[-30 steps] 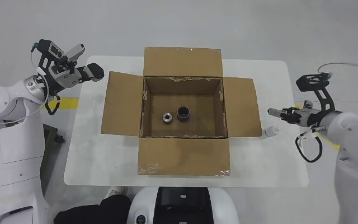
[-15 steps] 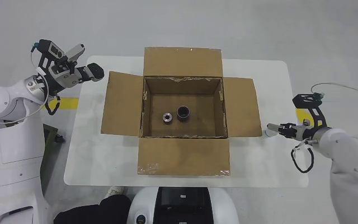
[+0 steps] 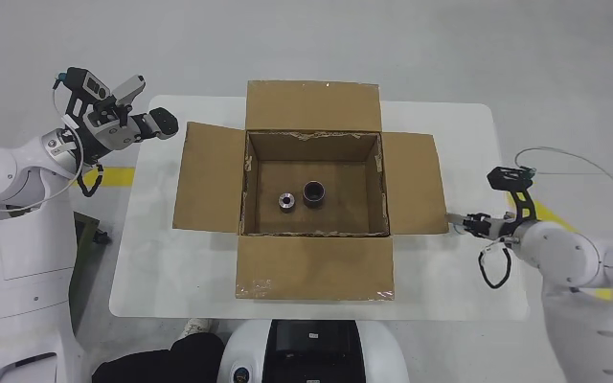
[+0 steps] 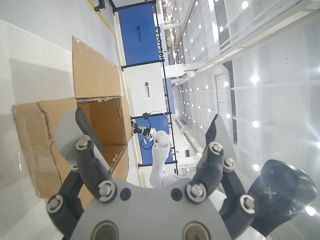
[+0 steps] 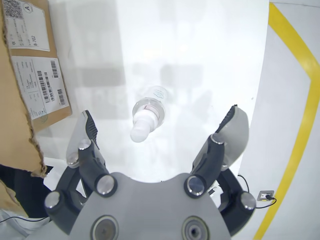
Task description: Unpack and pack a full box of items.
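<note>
Closest, in the right wrist view: right gripper (image 5: 158,122) spread open, gripping nothing. Just ahead of it, between the two fingers (image 5: 86,126) but touching neither: a small clear bottle (image 5: 150,111) with a white cap, resting on the white tabletop (image 5: 195,38), cap end toward the gripper. Hard to judge whether upright or leaning. Off to one side of the gripper, a flap of the cardboard box (image 5: 35,58), ragged along one edge and cut off at the frame, and below it the box's outer wall, carrying printed labels. On the other side, past the tabletop's edge, a yellow floor line (image 5: 303,58).

From the top view, that same gripper at the outer edge of the box's right flap, with the bottle covered beneath it and impossible to make out. Farther in from the gripper, on the floor of the open box with all four flaps folded out: a silvery ring (image 3: 286,201) and, just beside it, a darker ring (image 3: 316,192), both apart from the walls.

Farthest across the box: left gripper (image 3: 163,123), near the tabletop's far left corner. In the left wrist view, likewise parted wide and empty. Ahead of it, one raised flap and an inner wall of the box, with the box floor hidden behind the near wall. Well beyond, very small, the right gripper at the opposite flap, its fingers too tiny to read there.
</note>
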Motion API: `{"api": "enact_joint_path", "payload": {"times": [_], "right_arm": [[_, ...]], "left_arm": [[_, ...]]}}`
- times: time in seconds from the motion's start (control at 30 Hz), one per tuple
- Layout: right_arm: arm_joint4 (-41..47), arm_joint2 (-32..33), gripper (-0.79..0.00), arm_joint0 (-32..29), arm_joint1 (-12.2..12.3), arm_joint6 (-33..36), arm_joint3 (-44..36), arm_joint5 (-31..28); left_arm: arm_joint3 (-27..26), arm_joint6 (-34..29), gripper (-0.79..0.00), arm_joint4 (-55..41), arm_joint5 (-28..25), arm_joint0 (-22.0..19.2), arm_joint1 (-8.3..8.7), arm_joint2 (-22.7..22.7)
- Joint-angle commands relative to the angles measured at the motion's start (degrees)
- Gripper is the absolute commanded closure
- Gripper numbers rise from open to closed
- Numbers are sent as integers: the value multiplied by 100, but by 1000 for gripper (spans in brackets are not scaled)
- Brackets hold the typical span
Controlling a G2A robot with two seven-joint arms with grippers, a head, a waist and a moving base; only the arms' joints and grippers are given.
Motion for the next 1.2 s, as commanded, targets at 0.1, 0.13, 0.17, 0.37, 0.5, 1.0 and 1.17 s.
{"api": "enact_joint_path", "payload": {"times": [0.1, 0.13, 0.17, 0.37, 0.5, 1.0, 1.17], "right_arm": [[-77, -217, -785, 85, -5, -52, 116, 161], [-95, -275, -785, 105, -7, -65, 141, 205], [-113, -318, -785, 115, -8, -65, 159, 235], [-160, -461, -736, 139, -12, -85, 218, 406], [-219, -544, -610, 153, -12, -97, 250, 478], [-534, -724, -126, 172, -1, 39, 70, 750], [-598, -653, 0, 105, 11, 137, -225, 816]], "left_arm": [[0, 0, -785, 0, 0, 0, 0, 0], [0, 0, -785, 0, 0, 0, 0, 0], [0, 0, -785, 0, 0, 0, 0, 0], [0, 0, -785, 0, 0, 0, 0, 0], [0, 0, -785, 0, 0, 0, 0, 0], [0, 0, -785, 0, 0, 0, 0, 0], [0, 0, -785, 0, 0, 0, 0, 0]]}}
